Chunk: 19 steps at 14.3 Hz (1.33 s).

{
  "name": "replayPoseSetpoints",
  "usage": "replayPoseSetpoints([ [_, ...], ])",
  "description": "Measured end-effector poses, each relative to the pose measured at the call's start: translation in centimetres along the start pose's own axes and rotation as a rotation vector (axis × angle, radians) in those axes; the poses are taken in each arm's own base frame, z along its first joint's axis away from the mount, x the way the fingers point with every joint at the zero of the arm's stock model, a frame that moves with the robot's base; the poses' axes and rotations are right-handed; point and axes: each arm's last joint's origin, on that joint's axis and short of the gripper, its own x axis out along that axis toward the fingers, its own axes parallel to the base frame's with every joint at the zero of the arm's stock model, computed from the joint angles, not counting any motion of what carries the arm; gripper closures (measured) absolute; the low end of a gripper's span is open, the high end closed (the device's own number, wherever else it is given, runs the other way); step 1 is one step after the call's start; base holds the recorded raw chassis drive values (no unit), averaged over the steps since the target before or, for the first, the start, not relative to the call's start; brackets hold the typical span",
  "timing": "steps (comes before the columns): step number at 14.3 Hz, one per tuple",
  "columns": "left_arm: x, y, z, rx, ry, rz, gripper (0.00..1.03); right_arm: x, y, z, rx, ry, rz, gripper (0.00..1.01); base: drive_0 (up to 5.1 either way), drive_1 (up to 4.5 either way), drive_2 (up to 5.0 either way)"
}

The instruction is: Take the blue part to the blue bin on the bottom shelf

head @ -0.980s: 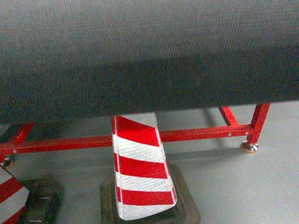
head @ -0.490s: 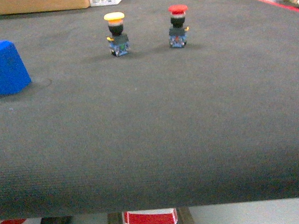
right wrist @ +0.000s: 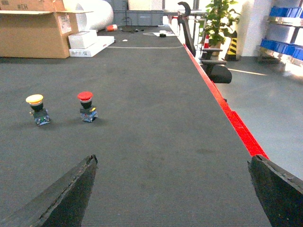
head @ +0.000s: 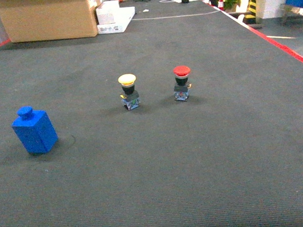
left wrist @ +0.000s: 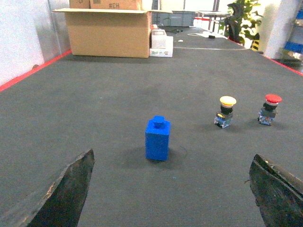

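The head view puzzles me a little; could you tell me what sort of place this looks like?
Probably a workshop or warehouse test area. A long dark mat edged in red holds push-button switches, a cardboard box sits at the far end, and blue storage bins line shelving beside it.

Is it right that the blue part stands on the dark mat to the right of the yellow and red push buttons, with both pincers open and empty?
Not quite: the blue part stands left of the yellow push button and red push button, as the head view shows. The rest holds.
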Motion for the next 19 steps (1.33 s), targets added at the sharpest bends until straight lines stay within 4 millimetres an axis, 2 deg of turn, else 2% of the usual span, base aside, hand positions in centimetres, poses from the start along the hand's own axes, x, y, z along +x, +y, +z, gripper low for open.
replayPoseSetpoints([
  [10, 0.0, 0.0, -0.1, -0.004, 0.019, 0.011, 0.05, 0.0, 0.0, 0.0, 0.000, 0.005, 0.000, 0.03, 0.0, 0.00, 0.0],
  [12, 0.9, -0.9, -1.2, -0.051, 0.189, 0.140, 0.05, 0.0, 0.0, 0.0, 0.000, 0.004, 0.000, 0.03, 0.0, 0.00, 0.0],
  [13, 1.4, -1.4, -1.8, -0.047, 0.209, 0.153, 0.05, 0.0, 0.0, 0.0, 0.000, 0.004, 0.000, 0.03, 0.0, 0.00, 0.0],
  [16, 4.4, -1.4, -2.1, -0.084, 0.189, 0.157, 0.05, 0.0, 0.0, 0.0, 0.000, 0.005, 0.000, 0.03, 0.0, 0.00, 0.0],
  [19, 12.6, -1.3, -1.5, -0.094, 0.143, 0.107, 0.05, 0.0, 0.0, 0.0, 0.000, 0.005, 0.000, 0.03, 0.0, 0.00, 0.0],
])
